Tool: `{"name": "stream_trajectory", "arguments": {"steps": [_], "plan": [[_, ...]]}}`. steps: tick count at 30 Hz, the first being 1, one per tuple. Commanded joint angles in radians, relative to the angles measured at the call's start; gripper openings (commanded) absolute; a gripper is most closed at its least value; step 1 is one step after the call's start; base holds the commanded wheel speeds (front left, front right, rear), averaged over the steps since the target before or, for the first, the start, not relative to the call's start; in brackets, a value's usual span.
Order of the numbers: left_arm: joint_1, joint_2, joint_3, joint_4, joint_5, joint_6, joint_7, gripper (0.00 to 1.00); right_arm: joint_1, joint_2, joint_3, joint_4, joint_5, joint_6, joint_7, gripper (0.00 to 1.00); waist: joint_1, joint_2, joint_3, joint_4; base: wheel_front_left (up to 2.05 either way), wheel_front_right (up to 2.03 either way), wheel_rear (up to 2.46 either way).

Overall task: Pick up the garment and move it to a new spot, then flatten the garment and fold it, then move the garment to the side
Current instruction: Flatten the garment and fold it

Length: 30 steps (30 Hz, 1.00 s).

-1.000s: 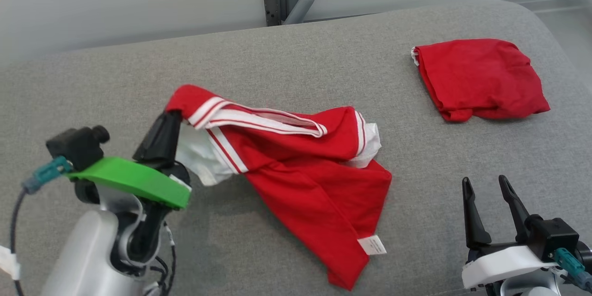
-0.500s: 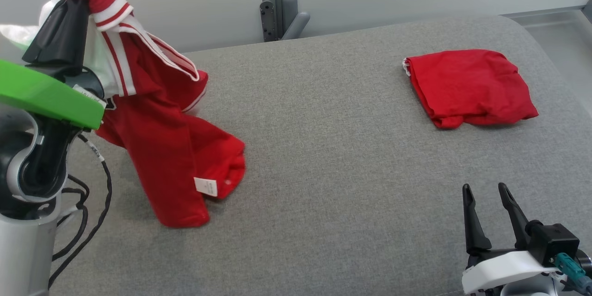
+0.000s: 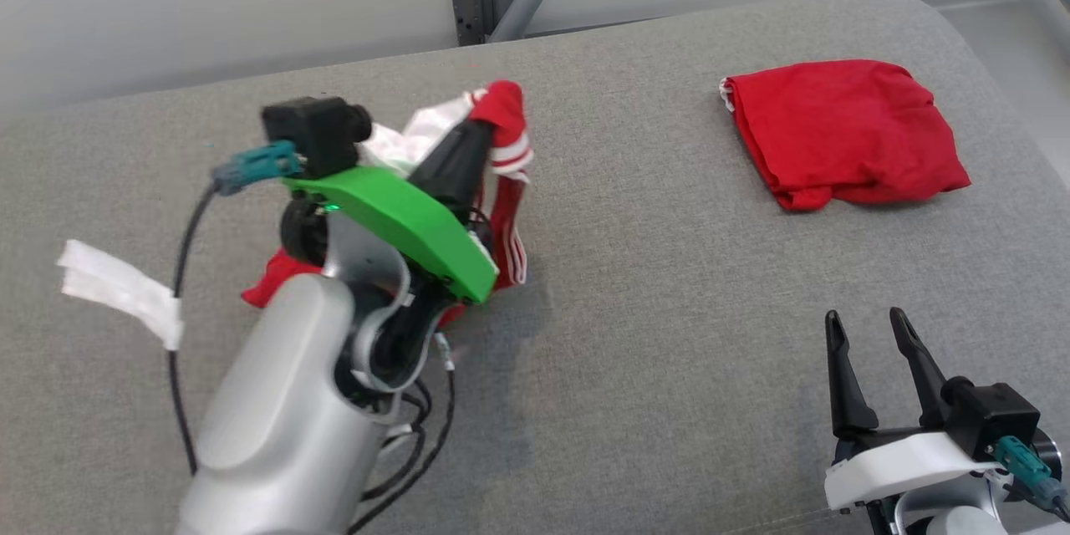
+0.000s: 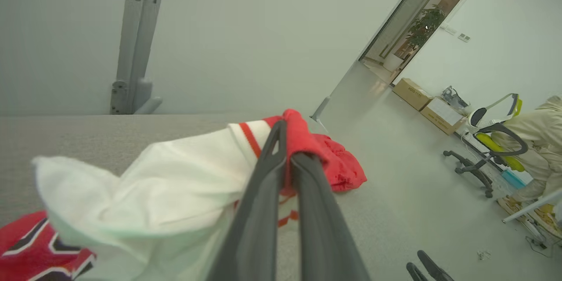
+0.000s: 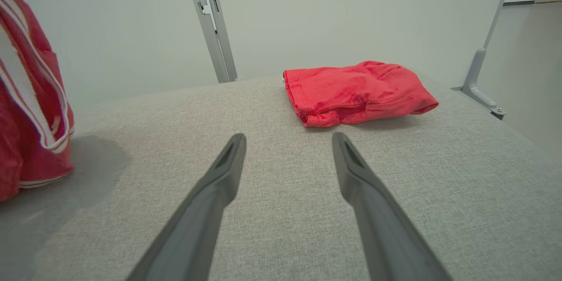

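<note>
- The garment (image 3: 512, 152), red with white stripes and a white lining, is clamped at one bunched end by the left tool (image 3: 478, 127), whose fingers are pressed together on the cloth.
- Half a second ago it was held up high over the left edge of the tabletop (image 3: 669, 309) with its tail trailing down. Now it's been swung inward and is carried near the back edge, a bit left of the middle.
- Most of it is now hidden behind the green-capped wrist. Red folds can be seen low beside the arm, but whether they touch the tabletop can't really be told.
- The right tool (image 3: 865, 326) is parked at the front right corner just like before, fingers spread apart with nothing between them.
- A folded red cloth (image 3: 844, 129) is left as it was near the back right corner, well apart from the garment.
</note>
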Motion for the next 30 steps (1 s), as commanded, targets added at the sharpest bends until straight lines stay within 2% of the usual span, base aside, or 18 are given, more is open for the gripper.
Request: {"name": "stream_trajectory", "arguments": {"steps": [1,6,11,15,19,20,21,22,23,25,30], "plan": [[-0.007,-0.011,-0.012,0.016,0.009,-0.009,-0.008,0.00,-0.014,-0.001,0.001,0.000,0.003,-0.001,-0.004,1.00,0.0000,0.0035,0.025,-0.018,0.00,0.00,0.00],[-0.081,-0.077,-0.116,0.137,0.002,-0.043,-0.040,0.00,-0.045,-0.001,0.010,-0.002,0.009,-0.001,-0.004,1.00,0.0000,0.0035,0.077,-0.059,0.00,0.00,0.00],[-0.154,-0.087,-0.229,0.197,-0.040,-0.058,-0.093,0.00,-0.064,0.000,0.022,0.007,0.023,-0.001,-0.004,1.00,0.0000,0.0035,0.116,-0.106,0.00,0.00,0.00],[-0.161,-0.086,-0.362,0.203,-0.102,-0.039,-0.141,0.00,-0.073,0.000,0.028,0.017,0.036,-0.001,-0.004,1.00,0.0000,0.0035,0.136,-0.137,0.00,0.00,0.00],[-0.129,-0.085,-0.478,0.243,-0.131,-0.003,-0.199,0.13,-0.079,0.000,0.024,0.021,0.046,-0.001,-0.004,1.00,0.0000,0.0035,0.151,-0.152,0.00,0.00,0.00],[-0.129,-0.085,-0.505,0.254,-0.132,0.002,-0.212,0.17,-0.080,0.000,0.021,0.021,0.047,-0.001,-0.004,1.00,0.0000,0.0035,0.155,-0.153,0.00,0.00,0.00],[-0.125,-0.086,-0.560,0.267,-0.140,0.006,-0.237,0.46,-0.081,0.000,0.014,0.022,0.050,-0.001,-0.004,1.00,0.0000,0.0035,0.162,-0.150,0.00,0.00,0.00],[-0.125,-0.086,-0.590,0.270,-0.148,0.001,-0.246,0.95,-0.081,0.000,0.012,0.024,0.051,-0.001,-0.004,1.00,0.0000,0.0035,0.164,-0.148,0.00,0.00,0.00],[-0.124,-0.086,-0.620,0.268,-0.157,-0.007,-0.250,1.00,-0.082,0.000,0.010,0.027,0.051,-0.001,-0.004,1.00,0.0000,0.0035,0.166,-0.144,0.00,0.00,0.00],[-0.132,-0.086,-0.667,0.260,-0.172,-0.017,-0.258,1.00,-0.085,0.000,0.009,0.032,0.051,-0.001,-0.004,1.00,0.0000,0.0035,0.167,-0.136,0.00,0.00,0.00],[-0.126,-0.085,-0.729,0.179,-0.274,-0.091,-0.282,1.00,-0.082,-0.001,0.004,0.041,0.050,-0.001,-0.004,1.00,0.0000,0.0035,0.156,-0.110,0.00,0.00,0.00]]}}
